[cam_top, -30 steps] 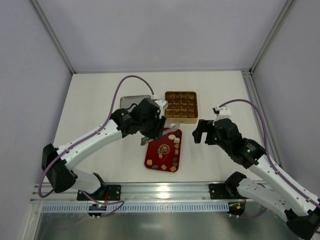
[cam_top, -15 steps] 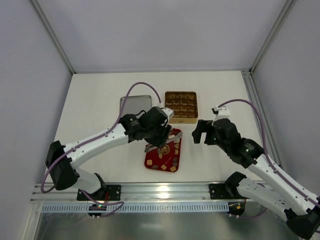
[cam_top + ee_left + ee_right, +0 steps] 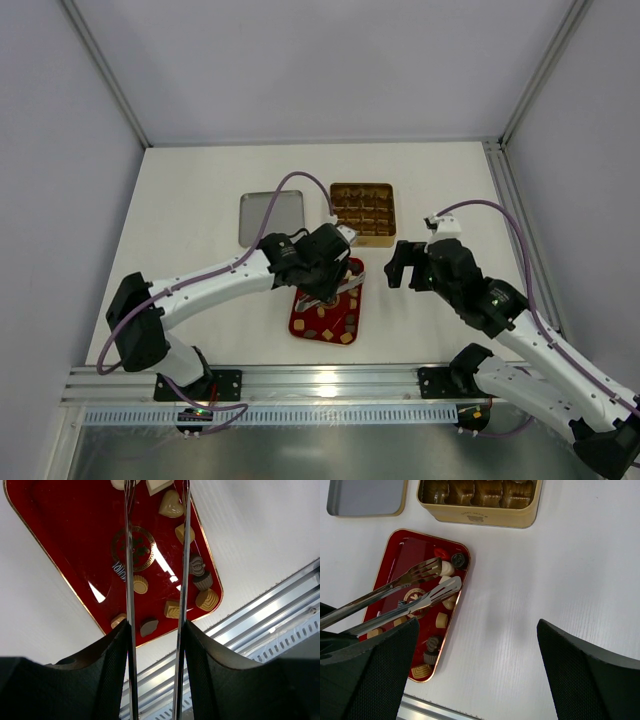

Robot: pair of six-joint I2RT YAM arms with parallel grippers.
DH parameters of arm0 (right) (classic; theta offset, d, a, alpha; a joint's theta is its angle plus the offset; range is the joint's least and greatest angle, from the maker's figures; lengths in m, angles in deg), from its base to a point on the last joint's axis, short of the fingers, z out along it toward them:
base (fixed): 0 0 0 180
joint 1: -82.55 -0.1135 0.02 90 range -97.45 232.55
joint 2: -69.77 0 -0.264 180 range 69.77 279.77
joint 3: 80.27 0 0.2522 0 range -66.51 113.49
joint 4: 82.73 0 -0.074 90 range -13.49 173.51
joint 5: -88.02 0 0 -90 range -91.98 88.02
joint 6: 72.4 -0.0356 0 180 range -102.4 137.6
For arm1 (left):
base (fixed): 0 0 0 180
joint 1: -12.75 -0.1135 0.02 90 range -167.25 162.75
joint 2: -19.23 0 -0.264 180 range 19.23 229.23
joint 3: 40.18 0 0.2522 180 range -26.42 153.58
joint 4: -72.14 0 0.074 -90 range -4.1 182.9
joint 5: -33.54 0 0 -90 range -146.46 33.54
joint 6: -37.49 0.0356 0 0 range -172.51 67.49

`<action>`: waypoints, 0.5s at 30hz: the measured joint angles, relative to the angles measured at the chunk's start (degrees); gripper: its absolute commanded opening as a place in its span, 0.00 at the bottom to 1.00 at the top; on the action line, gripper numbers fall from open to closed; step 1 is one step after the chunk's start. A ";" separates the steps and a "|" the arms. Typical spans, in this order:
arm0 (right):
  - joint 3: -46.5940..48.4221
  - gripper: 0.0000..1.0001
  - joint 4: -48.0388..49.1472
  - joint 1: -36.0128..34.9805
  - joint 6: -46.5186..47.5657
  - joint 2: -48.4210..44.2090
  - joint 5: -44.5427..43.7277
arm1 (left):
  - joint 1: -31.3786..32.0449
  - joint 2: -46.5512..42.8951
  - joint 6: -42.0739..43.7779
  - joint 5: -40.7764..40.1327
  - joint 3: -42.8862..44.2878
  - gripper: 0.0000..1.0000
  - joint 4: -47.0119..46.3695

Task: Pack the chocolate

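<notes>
Left gripper clamped on tongs, arm extended; right gripper spread wide, hovering

Left arm reaches in from the left, and the left gripper, clamped on tongs, hangs over the red tray. Together they block the tray's left side and far half, and chocolate pieces crowd its right edge and near end. Gold tin stands just past the tray's far end with a flat grey lid to its left, so the way in from behind is narrow. Bare table right of the tray lies open under the right gripper, whose fingers are spread wide, and is bounded by the side rail.
</notes>
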 measured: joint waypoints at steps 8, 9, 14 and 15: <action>-0.72 1.00 0.02 0.00 -0.22 -0.37 0.00 | 0.46 0.70 -0.04 -0.81 0.22 0.43 0.02; -0.87 1.00 0.00 0.00 -0.24 -0.42 0.02 | 0.48 0.70 -0.04 -0.85 0.24 0.43 0.02; -1.14 1.00 0.00 0.00 -0.37 -0.48 0.13 | 0.94 0.70 -0.02 -1.14 0.37 0.42 0.02; -1.14 1.00 0.02 0.00 -0.39 -0.48 0.13 | 1.11 0.70 -0.02 -1.22 0.39 0.42 0.04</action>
